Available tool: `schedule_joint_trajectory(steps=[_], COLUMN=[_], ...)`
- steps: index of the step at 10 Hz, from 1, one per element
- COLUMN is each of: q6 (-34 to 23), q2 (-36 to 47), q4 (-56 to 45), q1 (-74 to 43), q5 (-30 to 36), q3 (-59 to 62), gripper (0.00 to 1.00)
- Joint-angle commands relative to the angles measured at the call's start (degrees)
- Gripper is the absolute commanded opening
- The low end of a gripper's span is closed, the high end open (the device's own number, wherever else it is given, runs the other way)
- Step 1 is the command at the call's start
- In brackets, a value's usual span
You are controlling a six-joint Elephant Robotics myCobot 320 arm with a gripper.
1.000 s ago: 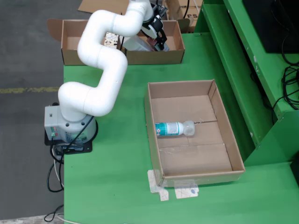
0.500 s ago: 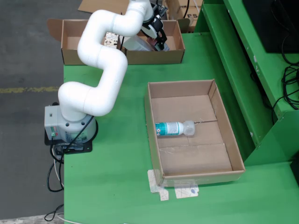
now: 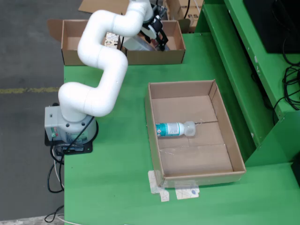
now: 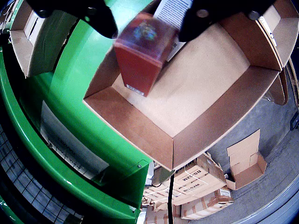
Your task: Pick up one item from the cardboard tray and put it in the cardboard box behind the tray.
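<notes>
The fixed view looks down from high on the green surface (image 3: 117, 178); the pincer-mounted view looks closely down into the brown cardboard box (image 3: 159, 57) (image 4: 196, 88), shared by both.

Even bright light, soft shadows; gripper view fisheye-warped, near objects blurred.

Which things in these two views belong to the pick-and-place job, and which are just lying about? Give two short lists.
Part of the job:
- gripper
- red carton between its fingers
- cardboard box under the gripper
- cardboard tray
- bottle lying in the tray

Lying about:
- second open box beside the first
- stacked cartons on the floor
- taped labels by the tray
</notes>
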Motion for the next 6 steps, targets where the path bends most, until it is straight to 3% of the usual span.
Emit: schedule_joint_trajectory(steps=[1,3,6], q6=[0.24,0.24,0.24], q2=[1.5,1.5,1.5], q4=[0.49,0.49,0.49], q1=[-0.3,-0.3,-0.3], q5=[-0.46,-0.46,-0.46], q3=[1.49,1.49,1.49], gripper=[0.8,1.0,1.0])
